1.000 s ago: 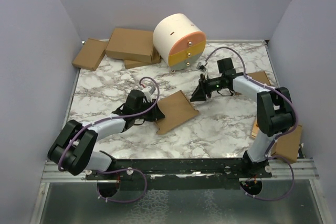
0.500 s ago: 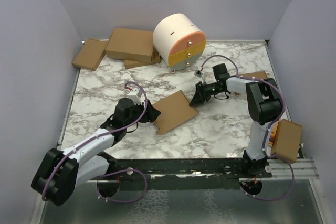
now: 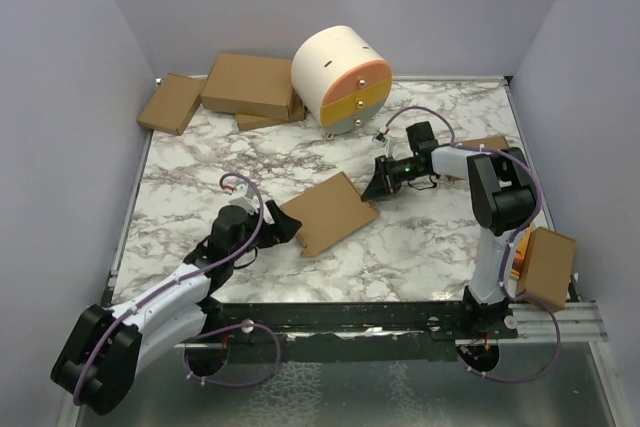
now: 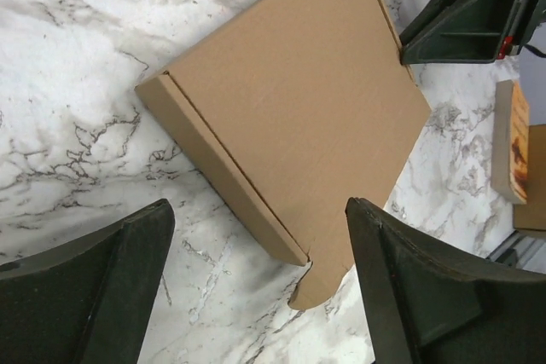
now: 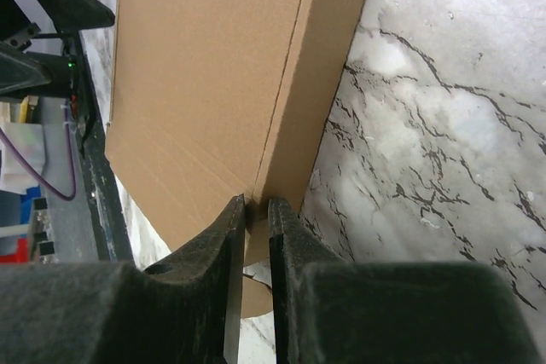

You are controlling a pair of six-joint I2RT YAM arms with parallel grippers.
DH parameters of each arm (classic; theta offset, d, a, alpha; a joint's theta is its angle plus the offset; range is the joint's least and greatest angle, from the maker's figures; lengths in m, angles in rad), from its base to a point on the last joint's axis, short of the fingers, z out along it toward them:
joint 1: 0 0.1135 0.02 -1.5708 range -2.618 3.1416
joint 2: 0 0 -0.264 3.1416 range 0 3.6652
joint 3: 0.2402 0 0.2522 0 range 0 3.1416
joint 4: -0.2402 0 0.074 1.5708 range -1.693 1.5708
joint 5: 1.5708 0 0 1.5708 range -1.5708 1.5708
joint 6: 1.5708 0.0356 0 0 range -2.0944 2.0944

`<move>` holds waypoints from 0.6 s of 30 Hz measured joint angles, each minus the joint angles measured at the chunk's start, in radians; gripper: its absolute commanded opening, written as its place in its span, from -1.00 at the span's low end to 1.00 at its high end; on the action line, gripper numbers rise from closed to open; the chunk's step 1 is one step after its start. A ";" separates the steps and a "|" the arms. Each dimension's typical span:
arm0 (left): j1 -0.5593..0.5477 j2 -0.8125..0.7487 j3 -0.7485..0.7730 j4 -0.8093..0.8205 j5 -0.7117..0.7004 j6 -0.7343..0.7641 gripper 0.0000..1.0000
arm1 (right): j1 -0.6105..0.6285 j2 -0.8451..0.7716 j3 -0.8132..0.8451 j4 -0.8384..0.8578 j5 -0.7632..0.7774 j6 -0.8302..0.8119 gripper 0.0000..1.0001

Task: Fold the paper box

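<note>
The paper box (image 3: 330, 209) lies flat mid-table as a thin, closed brown cardboard rectangle, also seen in the left wrist view (image 4: 290, 100) and the right wrist view (image 5: 196, 83). A small rounded tab sticks out at its near corner (image 4: 317, 291). My left gripper (image 3: 283, 227) sits just off the box's near-left edge, open wide, with its fingers on either side of that corner and not touching it (image 4: 258, 210). My right gripper (image 3: 375, 185) is at the box's right edge. Its jaws are nearly together on the cardboard edge there (image 5: 257, 204).
A white cylindrical drawer unit (image 3: 342, 78) with orange and yellow fronts stands at the back. Brown cartons (image 3: 250, 85) are stacked at the back left, with another (image 3: 171, 103) beside them. One carton (image 3: 545, 267) rests by the right arm's base and one (image 3: 492, 146) behind the right arm.
My left gripper let go, opened wide and drew back toward the near left, off the box. My right gripper's jaws closed at the box's right edge. The box stayed put.
</note>
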 measured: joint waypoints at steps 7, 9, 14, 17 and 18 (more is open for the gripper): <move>0.001 -0.061 -0.072 0.059 -0.006 -0.126 0.77 | -0.023 0.007 0.000 0.007 -0.013 0.039 -0.73; 0.002 -0.055 -0.085 0.094 -0.006 -0.154 0.77 | -0.032 0.010 -0.001 0.011 -0.018 0.047 -0.73; 0.005 0.026 -0.108 0.210 -0.002 -0.225 0.78 | -0.047 0.024 -0.002 0.021 -0.042 0.062 -0.74; 0.005 0.070 -0.112 0.249 0.000 -0.256 0.78 | -0.050 0.030 -0.002 0.027 -0.052 0.072 -0.74; 0.005 0.078 -0.112 0.257 0.000 -0.265 0.79 | -0.051 0.031 -0.002 0.027 -0.054 0.073 -0.75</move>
